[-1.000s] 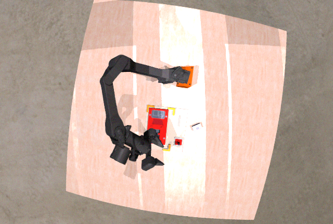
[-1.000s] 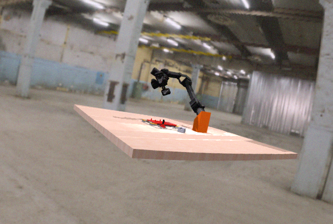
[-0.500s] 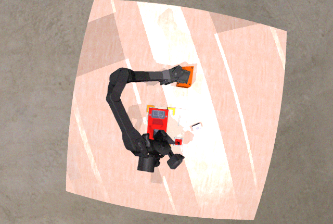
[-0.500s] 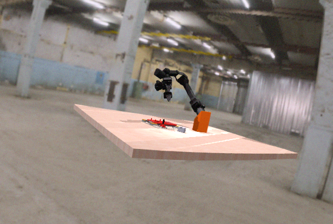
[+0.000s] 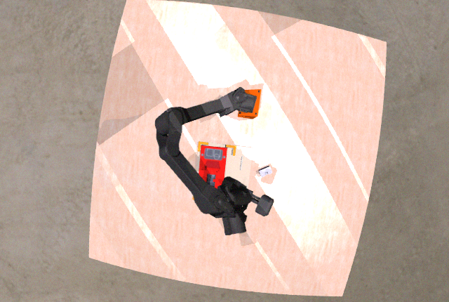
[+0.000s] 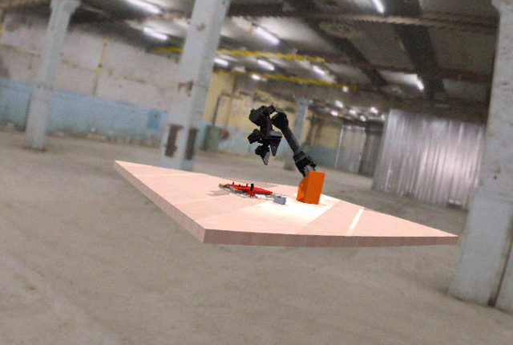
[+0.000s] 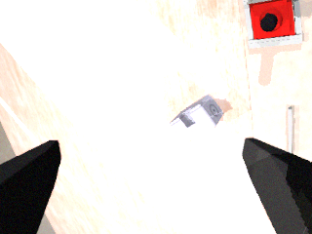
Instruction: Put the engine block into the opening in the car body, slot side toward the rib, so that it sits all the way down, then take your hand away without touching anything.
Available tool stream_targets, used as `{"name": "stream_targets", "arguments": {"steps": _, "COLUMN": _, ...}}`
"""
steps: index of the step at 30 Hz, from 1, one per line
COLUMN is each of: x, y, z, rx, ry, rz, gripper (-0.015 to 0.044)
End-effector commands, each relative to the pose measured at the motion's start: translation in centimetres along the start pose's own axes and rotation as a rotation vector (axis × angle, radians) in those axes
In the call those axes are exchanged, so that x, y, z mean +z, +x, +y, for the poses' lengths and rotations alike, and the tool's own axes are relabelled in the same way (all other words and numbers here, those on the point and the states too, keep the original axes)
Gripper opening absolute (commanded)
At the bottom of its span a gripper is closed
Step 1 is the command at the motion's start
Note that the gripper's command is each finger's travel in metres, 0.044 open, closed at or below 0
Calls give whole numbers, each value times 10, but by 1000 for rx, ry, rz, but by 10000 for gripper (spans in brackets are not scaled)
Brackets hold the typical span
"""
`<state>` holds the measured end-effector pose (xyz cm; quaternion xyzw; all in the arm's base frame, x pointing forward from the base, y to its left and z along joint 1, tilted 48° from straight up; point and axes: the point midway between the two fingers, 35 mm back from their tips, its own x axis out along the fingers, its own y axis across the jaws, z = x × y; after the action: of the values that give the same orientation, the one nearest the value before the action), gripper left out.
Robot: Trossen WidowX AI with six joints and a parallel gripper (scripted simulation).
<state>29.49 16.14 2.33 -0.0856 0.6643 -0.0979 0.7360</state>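
The engine block (image 5: 264,171) (image 6: 279,199) (image 7: 199,111) is a small grey-white block. It lies on the table to the right of the car body, turned at an angle. The red car body (image 5: 212,163) (image 6: 256,188) lies flat, its near end hidden under the arm in the top view. The opening (image 5: 210,178) shows as a grey patch partly beside the arm; the rib cannot be made out. My gripper (image 6: 270,160) (image 7: 153,148) is open and empty, high above the table, pointing down. In the wrist view the block lies between and beyond the fingertips.
Yellow corner brackets (image 5: 201,143) stand around the car body. A pale plate (image 5: 234,171) beside it has a thin slot or bar (image 7: 291,129). A red square with a black knob (image 7: 268,22) sits in a light frame. The arm's orange base (image 5: 257,106) (image 6: 313,188) stands beyond.
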Motion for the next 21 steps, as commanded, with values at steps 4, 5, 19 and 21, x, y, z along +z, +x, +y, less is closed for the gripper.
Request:
{"name": "stream_targets", "arguments": {"steps": 4, "x": -19, "y": 23, "z": 4, "rx": -129, "ry": -165, "rz": 32, "gripper": 440}}
{"name": "stream_targets", "arguments": {"steps": 5, "x": -21, "y": 27, "z": 4, "rx": -148, "ry": -191, "rz": 36, "gripper": 440}}
{"name": "stream_targets", "arguments": {"steps": 19, "x": -57, "y": 66, "z": 8, "rx": -421, "ry": -566, "rz": 89, "gripper": 440}}
{"name": "stream_targets", "arguments": {"steps": 21, "x": -61, "y": 71, "z": 8, "rx": -460, "ry": -620, "rz": 96, "gripper": 440}}
